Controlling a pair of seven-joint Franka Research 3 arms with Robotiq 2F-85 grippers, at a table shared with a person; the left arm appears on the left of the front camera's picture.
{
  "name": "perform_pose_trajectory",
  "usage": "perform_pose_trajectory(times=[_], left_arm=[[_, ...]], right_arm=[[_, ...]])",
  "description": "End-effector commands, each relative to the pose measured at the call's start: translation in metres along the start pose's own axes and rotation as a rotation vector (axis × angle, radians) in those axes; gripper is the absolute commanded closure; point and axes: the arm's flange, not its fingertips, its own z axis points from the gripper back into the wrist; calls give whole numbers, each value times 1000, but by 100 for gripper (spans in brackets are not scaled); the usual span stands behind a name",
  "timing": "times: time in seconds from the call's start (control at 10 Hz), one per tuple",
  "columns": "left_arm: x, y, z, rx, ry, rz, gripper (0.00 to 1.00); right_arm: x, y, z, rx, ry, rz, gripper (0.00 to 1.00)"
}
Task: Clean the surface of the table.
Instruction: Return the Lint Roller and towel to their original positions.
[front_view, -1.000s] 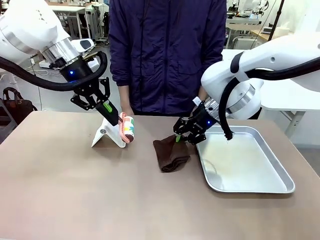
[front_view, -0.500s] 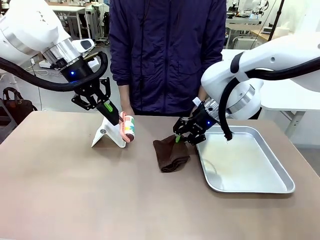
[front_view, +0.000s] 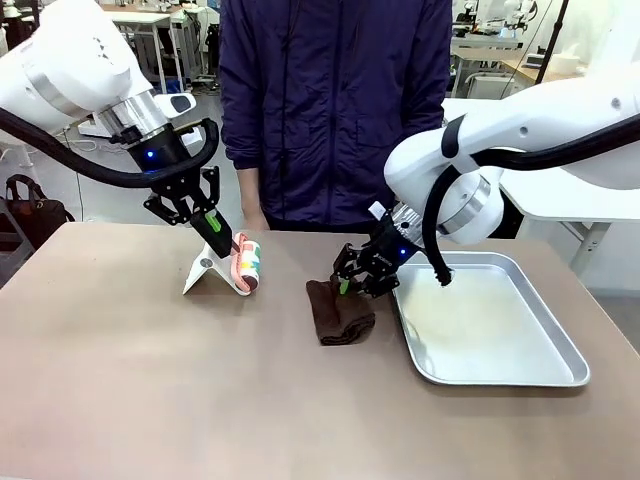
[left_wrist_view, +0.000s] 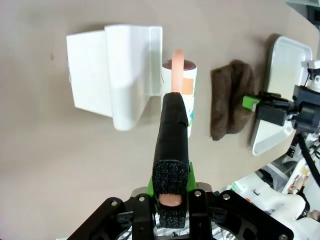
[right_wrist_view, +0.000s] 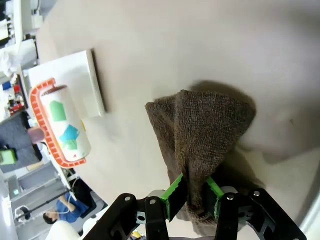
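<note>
The brownish-tan table (front_view: 150, 380) carries a brown cloth (front_view: 340, 312) near its middle. My right gripper (front_view: 350, 280) is shut on the cloth's far edge, and the right wrist view shows the cloth (right_wrist_view: 205, 130) pinched between the green pads of that gripper (right_wrist_view: 195, 195). My left gripper (front_view: 213, 224) is shut on the black handle (left_wrist_view: 171, 130) of a lint roller (front_view: 248, 262). The roller has a pink frame and a white roll with coloured patches. It hangs tilted just beside a white holder (front_view: 210, 272). From the left wrist, that gripper (left_wrist_view: 170, 197) looks down on the roller (left_wrist_view: 182, 95).
A shiny metal tray (front_view: 500, 381) lies right of the cloth, close to my right gripper. A person (front_view: 335, 110) in a dark jacket stands at the far edge, behind the holder and cloth. The near half of the table is bare.
My right gripper has moved a little to the left, while the cloth has stayed in about the same place. My left gripper has shifted slightly left and down, bringing the roller closer to the holder.
</note>
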Motion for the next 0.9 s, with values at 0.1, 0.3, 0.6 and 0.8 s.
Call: perform_pose_trajectory(times=[0.1,0.3,0.6,0.8], left_arm=[[31,-11,8,14,34,37,78],[41,-11,5,33,40,54,78],[46,-1,0,37,75,38,78],[49,5,-10,59,76,59,78]], right_arm=[[10,3,-13,-21,25,-44,86],[10,1,-14,-26,30,-52,86],[11,2,-16,-24,28,-57,86],[12,3,-16,-22,32,-58,86]])
